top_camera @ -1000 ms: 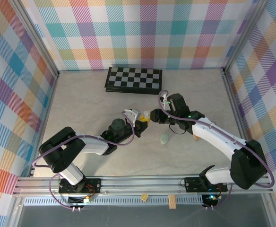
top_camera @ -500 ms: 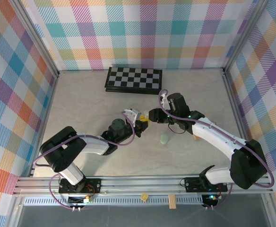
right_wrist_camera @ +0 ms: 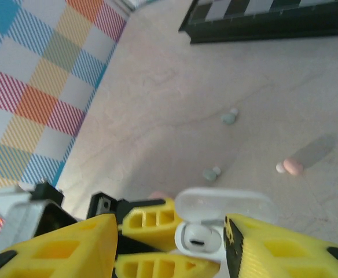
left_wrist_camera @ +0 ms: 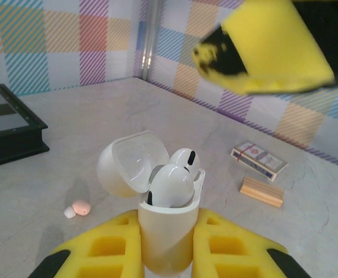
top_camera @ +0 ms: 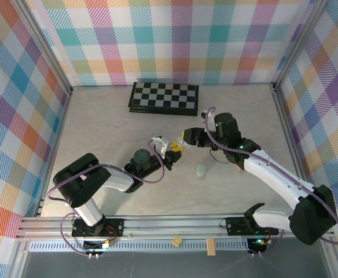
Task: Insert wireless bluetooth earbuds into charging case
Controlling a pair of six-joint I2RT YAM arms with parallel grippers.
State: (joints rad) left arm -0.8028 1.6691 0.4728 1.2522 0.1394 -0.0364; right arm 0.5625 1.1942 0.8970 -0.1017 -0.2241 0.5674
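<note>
1. Fingers of the left gripper (top_camera: 173, 152), seen from above, are closed on a white case (top_camera: 177, 145) near the middle of the table (top_camera: 99, 121). The right gripper (top_camera: 186, 136) hovers just beside it. A pale green case (top_camera: 201, 169) lies nearby, apart from both.

2. Left wrist view: the yellow pads (left_wrist_camera: 114, 249) clamp the white case low on its body, holding it upright with the lid (left_wrist_camera: 128, 165) swung back. Two white earbuds (left_wrist_camera: 172, 185) sit in its wells, the nearer one looking not fully seated. A pink earbud (left_wrist_camera: 77, 208) lies loose on the table, left of the case.

3. Right wrist view: the right gripper (right_wrist_camera: 172, 255) has its jaws spread and empty, and the open case shows through the gap. The pink earbud and two green earbuds (right_wrist_camera: 228, 118) lie scattered beyond.

4. Handling, as a judgement: these buds look very light, hard and glossy, so they should slip or roll under a glancing pinch. Take one across its narrower stem end with gentle pressure. The case looks stiff, but its hinged lid is the weak part, so keep the grip on the body.
</note>
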